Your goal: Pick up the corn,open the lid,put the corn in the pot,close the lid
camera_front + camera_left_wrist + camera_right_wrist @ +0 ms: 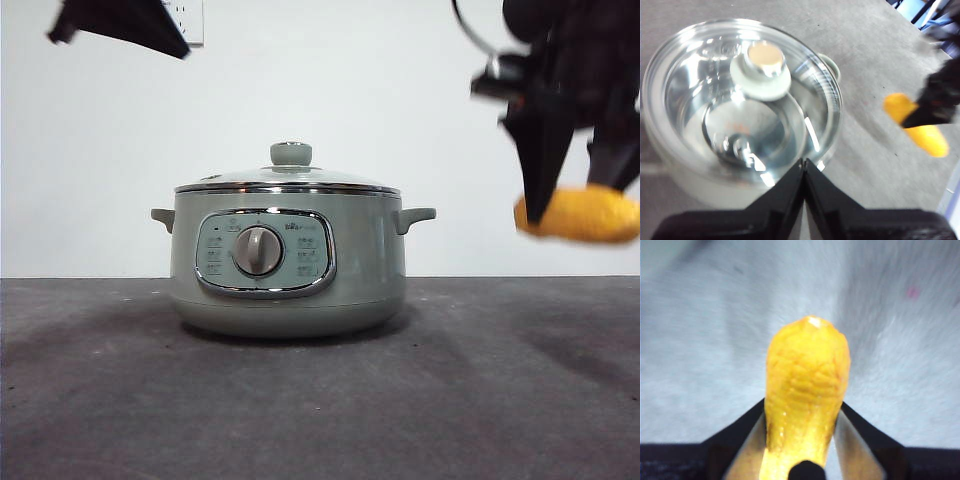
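The pale green pot stands on the dark table with the glass lid closed on it, its knob on top. My right gripper is high to the right of the pot, shut on the yellow corn, clear of the table. The right wrist view shows the corn clamped between the jaws of that gripper. My left gripper is shut and empty, above the lid and short of its knob. The corn also shows there.
The dark grey table stretches around the pot, with a white wall behind. The left arm shows as a black tip at the top left of the front view. The pot's side handles stick out.
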Controlling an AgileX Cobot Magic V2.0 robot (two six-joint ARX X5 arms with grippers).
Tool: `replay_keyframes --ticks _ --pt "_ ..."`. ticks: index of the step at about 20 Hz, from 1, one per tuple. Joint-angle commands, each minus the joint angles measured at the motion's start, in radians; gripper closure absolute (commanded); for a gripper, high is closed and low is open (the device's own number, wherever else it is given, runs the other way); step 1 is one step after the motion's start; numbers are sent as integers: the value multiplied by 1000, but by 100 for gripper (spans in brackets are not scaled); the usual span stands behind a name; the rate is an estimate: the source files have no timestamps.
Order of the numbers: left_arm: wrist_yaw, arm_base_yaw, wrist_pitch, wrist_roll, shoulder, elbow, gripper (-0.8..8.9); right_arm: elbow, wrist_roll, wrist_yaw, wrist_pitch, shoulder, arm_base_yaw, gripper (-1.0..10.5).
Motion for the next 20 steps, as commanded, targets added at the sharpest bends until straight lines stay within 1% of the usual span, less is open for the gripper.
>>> replay_keyframes --ticks 1,2,5,6,7,8,10,12,15,18,20 --pt "-62 -27 -56 -8 130 158 798 24 -43 0 -14 -65 1 949" --pt "-84 -37 -90 -13 179 228 741 26 -49 0 -16 -91 1 949" --pt "-164 -66 -202 -69 348 477 442 26 -50 0 -51 -159 2 949" --pt "-184 -76 -238 -84 399 556 386 26 -51 1 -67 -174 2 949" --pt "-190 -87 -268 -86 449 630 363 26 -51 2 -77 -186 2 949" --pt "-206 -98 -287 -86 489 688 361 26 -51 5 -80 -192 2 949" --pt "-278 -132 -306 -85 563 787 269 26 -58 10 -84 -201 2 949" --pt "-315 -162 -303 -78 611 826 268 26 -58 10 -87 -201 10 949" --pt "-362 -196 -307 -74 668 827 269 26 -57 11 -82 -201 43 949" --pt "-374 -220 -304 -78 703 827 271 26 -54 11 -71 -201 98 949" --pt "-439 -239 -307 -78 713 827 281 26 -44 11 -54 -201 139 949"
